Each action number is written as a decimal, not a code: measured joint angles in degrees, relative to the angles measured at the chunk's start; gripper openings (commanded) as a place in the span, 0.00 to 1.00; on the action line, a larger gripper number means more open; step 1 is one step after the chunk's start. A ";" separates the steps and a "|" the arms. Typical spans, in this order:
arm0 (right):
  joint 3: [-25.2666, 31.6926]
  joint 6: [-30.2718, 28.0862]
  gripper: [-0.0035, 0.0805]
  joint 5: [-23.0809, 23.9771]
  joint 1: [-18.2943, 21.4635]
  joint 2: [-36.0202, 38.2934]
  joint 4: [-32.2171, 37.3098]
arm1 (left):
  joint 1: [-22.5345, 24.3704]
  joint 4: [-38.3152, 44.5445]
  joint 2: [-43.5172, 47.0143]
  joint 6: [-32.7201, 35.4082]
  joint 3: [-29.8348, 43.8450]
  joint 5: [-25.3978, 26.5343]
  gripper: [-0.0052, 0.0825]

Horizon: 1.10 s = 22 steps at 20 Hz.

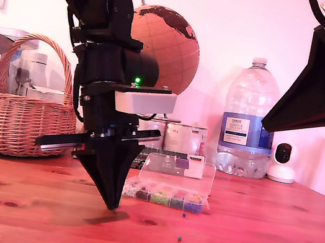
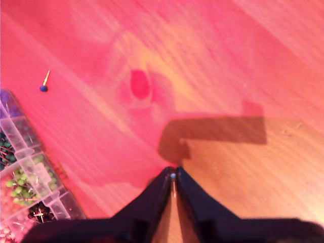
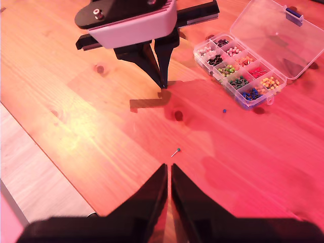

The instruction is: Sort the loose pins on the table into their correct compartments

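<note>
Your worktop (image 1: pixel 269 228) is reddish-brown planks with dark knots; behind it stand a wicker basket (image 1: pixel 19 115), a globe (image 1: pixel 163 46) and a large water bottle (image 1: pixel 249 121). The clear organiser box (image 3: pixel 243 66) lies with its lid folded back, its cells holding massed pins sorted by colour.

You have two loose pins lying on the wood. A blue-headed pin (image 2: pixel 44 87) is near the box, flat, its shaft running away from the head. A teal-headed pin (image 3: pixel 177 150) is farther out, between the two hands, also flat, shaft slanting off its head.

My first hand (image 2: pixel 173 175) hangs tips-down just above the boards, jaws pinched on a third pin (image 2: pixel 173 177), small round head at the tips and shaft running back between the fingers.

My second hand (image 3: pixel 168 167) is high over the worktop, jaws nearly together, nothing between them.
</note>
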<state>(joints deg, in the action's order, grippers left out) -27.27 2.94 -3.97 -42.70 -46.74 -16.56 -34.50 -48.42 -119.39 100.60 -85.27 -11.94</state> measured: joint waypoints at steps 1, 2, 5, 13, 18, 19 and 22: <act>0.00 0.00 0.03 0.00 0.00 0.00 0.00 | -0.02 0.02 0.00 0.00 0.00 0.09 0.04; 0.00 0.00 0.03 0.00 0.00 0.00 0.00 | 0.00 0.02 0.00 0.00 0.00 0.09 0.04; 0.00 0.00 0.03 0.00 0.00 0.00 0.00 | -0.02 0.04 0.00 -0.04 0.00 0.13 0.04; 0.00 0.00 0.03 0.00 0.00 0.00 0.00 | -0.07 0.20 0.13 -1.42 0.00 0.57 0.04; 0.00 0.00 0.03 0.00 0.00 0.00 0.00 | -0.07 0.28 0.39 -1.42 0.00 1.60 0.04; 0.00 0.00 0.03 0.00 0.00 0.00 0.00 | -0.07 0.26 0.44 -1.42 0.00 1.60 0.04; 0.00 0.00 0.03 0.00 0.00 0.00 0.00 | 0.07 0.50 0.44 -1.44 0.00 1.92 0.04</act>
<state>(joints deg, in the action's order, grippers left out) -27.27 2.94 -3.97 -42.70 -46.74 -16.56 -34.44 -47.92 -118.96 99.15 -85.27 -10.02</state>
